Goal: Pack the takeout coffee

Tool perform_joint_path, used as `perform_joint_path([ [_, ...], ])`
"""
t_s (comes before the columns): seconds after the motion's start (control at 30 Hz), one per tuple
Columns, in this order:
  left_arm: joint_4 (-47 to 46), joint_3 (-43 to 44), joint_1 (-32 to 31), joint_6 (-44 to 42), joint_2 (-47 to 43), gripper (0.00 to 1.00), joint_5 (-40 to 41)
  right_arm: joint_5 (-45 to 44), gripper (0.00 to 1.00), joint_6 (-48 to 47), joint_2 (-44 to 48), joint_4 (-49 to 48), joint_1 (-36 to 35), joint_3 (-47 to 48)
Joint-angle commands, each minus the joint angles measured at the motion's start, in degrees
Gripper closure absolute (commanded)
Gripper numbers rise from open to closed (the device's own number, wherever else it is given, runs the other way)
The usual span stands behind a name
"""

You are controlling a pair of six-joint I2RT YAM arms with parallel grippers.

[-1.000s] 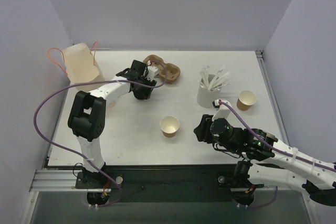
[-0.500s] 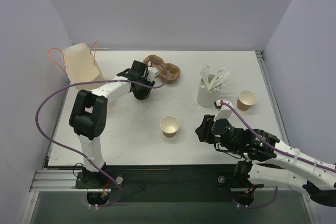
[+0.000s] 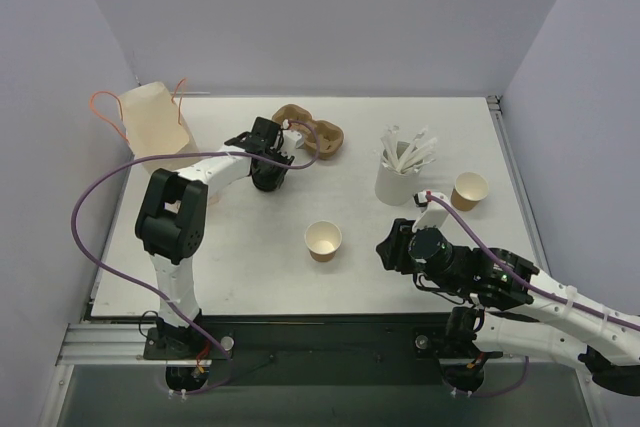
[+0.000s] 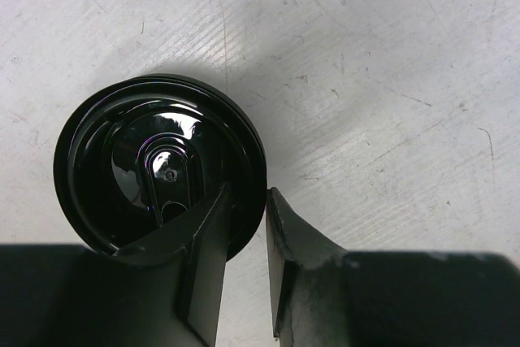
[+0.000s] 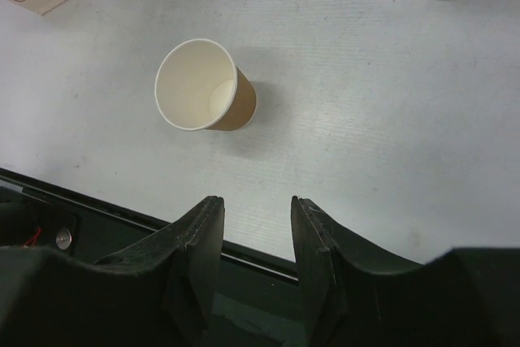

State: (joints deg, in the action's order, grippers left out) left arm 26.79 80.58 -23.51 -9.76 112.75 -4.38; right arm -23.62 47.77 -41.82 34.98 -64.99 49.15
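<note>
One takeout coffee, a small kraft-brown paper cup (image 3: 322,240) with a white inside, stands upright and empty mid-table. It also shows in the right wrist view, the cup (image 5: 205,87) a little ahead of my right gripper (image 5: 256,213). That gripper (image 3: 388,247) hangs open over the table's near edge with nothing between its fingers. A second cup like it (image 3: 468,190) stands at the right. My left gripper (image 3: 270,165) is at the back over a glossy black lid (image 4: 154,164). The left gripper (image 4: 248,201) straddles the lid's near-right rim with its jaws narrow, a slit of table between them.
A brown moulded carrier (image 3: 312,137) lies just right of the left gripper. A taller white cup of white sticks (image 3: 403,175) stands at the back right. A beige paper bag (image 3: 152,122) with orange handles stands at the back left. The table's dark front rail (image 5: 89,201) runs under the right fingers.
The left jaws have narrowed around the lid's rim. The right arm has drifted slightly toward the near right. The cups have not moved.
</note>
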Motion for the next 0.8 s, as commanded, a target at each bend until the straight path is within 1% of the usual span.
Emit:
perform_joint_path([
  [0.0, -1.47, 2.13, 0.22, -0.79, -1.48, 0.67, -0.98, -2.58, 0.61, -0.13, 0.08, 0.96, -0.49, 0.25],
  [0.07, -1.30, 2.30, 0.22, -0.79, -1.48, 0.67, -0.89, -2.75, 0.61, -0.04, -0.01, 1.05, -0.49, 0.34],
  [0.2, -0.68, 2.57, 0.22, -0.79, -1.39, 0.62, -0.63, -2.66, 0.61, -0.13, -0.19, 1.05, -0.49, 0.42],
  [0.5, -0.94, 2.31, 0.13, -0.88, -1.48, 0.63, -0.80, -2.66, 0.61, 0.04, -0.63, 1.14, -0.49, 0.78],
  [0.6, -0.86, 2.31, 0.22, -0.88, -1.48, 0.66, -1.15, -2.75, 0.61, 0.13, -1.24, 1.14, -0.57, 0.86],
  [0.77, -0.68, 2.57, 0.22, -0.88, -1.83, 0.66, -1.24, -2.40, 0.61, 0.13, -2.21, 1.23, -0.57, 1.13],
])
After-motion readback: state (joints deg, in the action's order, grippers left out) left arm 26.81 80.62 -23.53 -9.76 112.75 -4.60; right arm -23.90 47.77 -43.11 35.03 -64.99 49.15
